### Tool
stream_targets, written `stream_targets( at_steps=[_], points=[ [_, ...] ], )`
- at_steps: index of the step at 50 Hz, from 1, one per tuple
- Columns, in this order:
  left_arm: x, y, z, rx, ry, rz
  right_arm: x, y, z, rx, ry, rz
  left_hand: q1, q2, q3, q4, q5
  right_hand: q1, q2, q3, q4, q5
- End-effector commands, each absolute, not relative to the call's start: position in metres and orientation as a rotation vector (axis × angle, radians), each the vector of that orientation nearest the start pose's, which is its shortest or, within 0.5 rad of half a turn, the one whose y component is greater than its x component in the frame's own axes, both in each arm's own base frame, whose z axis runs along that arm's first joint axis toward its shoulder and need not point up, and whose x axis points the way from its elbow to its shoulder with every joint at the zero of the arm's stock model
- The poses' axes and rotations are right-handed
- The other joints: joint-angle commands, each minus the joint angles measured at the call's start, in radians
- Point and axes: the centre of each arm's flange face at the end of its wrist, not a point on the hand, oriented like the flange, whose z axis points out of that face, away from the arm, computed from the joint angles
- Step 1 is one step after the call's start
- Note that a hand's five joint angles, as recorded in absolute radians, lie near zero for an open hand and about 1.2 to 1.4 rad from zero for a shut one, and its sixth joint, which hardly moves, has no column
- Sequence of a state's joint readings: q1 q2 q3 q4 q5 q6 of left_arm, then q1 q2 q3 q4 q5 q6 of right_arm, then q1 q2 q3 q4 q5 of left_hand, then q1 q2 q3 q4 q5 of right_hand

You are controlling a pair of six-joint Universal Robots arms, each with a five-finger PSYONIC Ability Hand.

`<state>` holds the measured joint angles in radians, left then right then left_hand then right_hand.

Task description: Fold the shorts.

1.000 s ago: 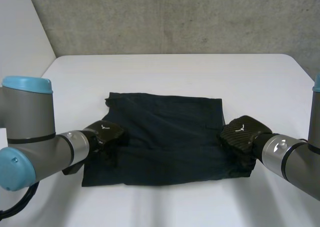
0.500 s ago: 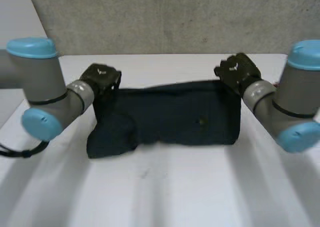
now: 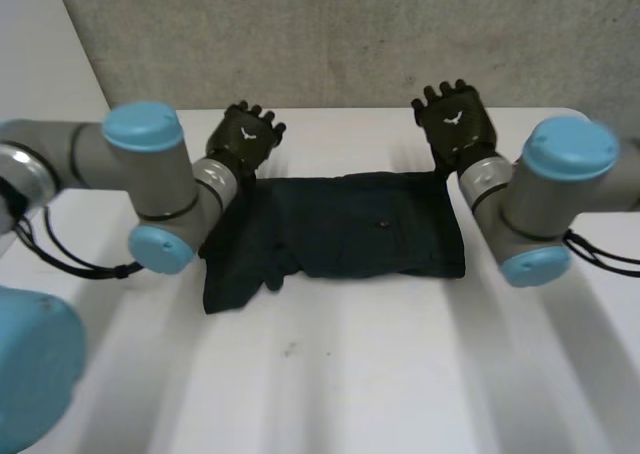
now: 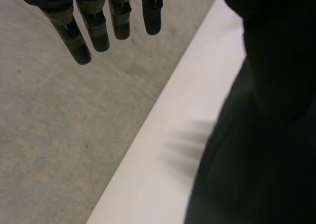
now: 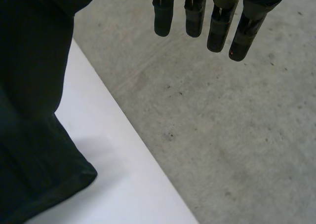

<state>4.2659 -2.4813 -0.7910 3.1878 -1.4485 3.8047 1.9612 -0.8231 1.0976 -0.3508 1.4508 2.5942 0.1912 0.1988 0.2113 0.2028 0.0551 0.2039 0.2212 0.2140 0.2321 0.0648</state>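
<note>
The dark navy shorts (image 3: 345,229) lie folded in half on the white table (image 3: 330,374), a wide band with a rumpled bulge at the near left corner (image 3: 235,279). My left hand (image 3: 245,137) hovers above the far left corner of the shorts, fingers (image 4: 86,24) straight and spread, holding nothing. My right hand (image 3: 455,119) hovers above the far right corner, fingers (image 5: 217,21) straight, empty too. In the left wrist view the shorts (image 4: 261,135) lie beside the hand near the table's far edge. The right wrist view has a corner of the shorts (image 5: 39,174) on the table.
A grey concrete wall (image 3: 340,34) rises right behind the table's far edge (image 3: 340,111). Both grey arms with light-blue caps (image 3: 140,124) (image 3: 560,139) reach along the shorts' left and right sides.
Both hands carried the near edge of the shorts to the far edge, folding them in half. They have let go, opened and lifted above the far corners.
</note>
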Motion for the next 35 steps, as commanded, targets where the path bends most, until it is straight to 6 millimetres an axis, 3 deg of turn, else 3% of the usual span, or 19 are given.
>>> stream_targets(
  at_steps=[1,8,13,20,26,30,35],
  points=[
    [-0.309,-0.330,0.212,1.236,2.061,-2.073,0.285,-0.329,0.217,-0.958,2.088,-1.998,0.107,0.099,0.087,0.095,0.068,-0.029,-0.047,-0.040,-0.058,-0.065],
    [-0.281,-0.291,0.184,1.189,2.316,-1.907,0.267,-0.301,0.185,-0.938,2.293,-1.686,0.289,0.282,0.269,0.278,0.251,0.159,0.142,0.149,0.131,0.124],
    [-0.270,-0.275,0.157,1.176,2.453,-1.776,0.263,-0.299,0.171,-0.934,2.307,-1.654,0.298,0.291,0.278,0.287,0.260,0.307,0.289,0.297,0.279,0.271],
    [-0.267,-0.279,0.142,1.141,2.518,-1.731,0.267,-0.304,0.142,-0.934,2.304,-1.666,0.368,0.361,0.348,0.357,0.330,0.430,0.412,0.420,0.402,0.394],
    [-0.270,-0.285,0.134,1.137,2.519,-1.725,0.269,-0.306,0.130,-0.954,2.310,-1.654,0.530,0.522,0.510,0.518,0.491,0.553,0.536,0.543,0.525,0.518],
    [-0.273,-0.294,0.136,1.133,2.481,-1.767,0.270,-0.307,0.126,-0.955,2.312,-1.652,0.882,0.874,0.862,0.870,0.843,0.770,0.753,0.760,0.742,0.735],
    [-0.274,-0.305,0.137,1.109,2.412,-1.813,0.269,-0.311,0.127,-0.945,2.309,-1.696,0.965,0.957,0.945,0.953,0.926,1.037,1.020,1.027,1.009,1.002]
  ],
)
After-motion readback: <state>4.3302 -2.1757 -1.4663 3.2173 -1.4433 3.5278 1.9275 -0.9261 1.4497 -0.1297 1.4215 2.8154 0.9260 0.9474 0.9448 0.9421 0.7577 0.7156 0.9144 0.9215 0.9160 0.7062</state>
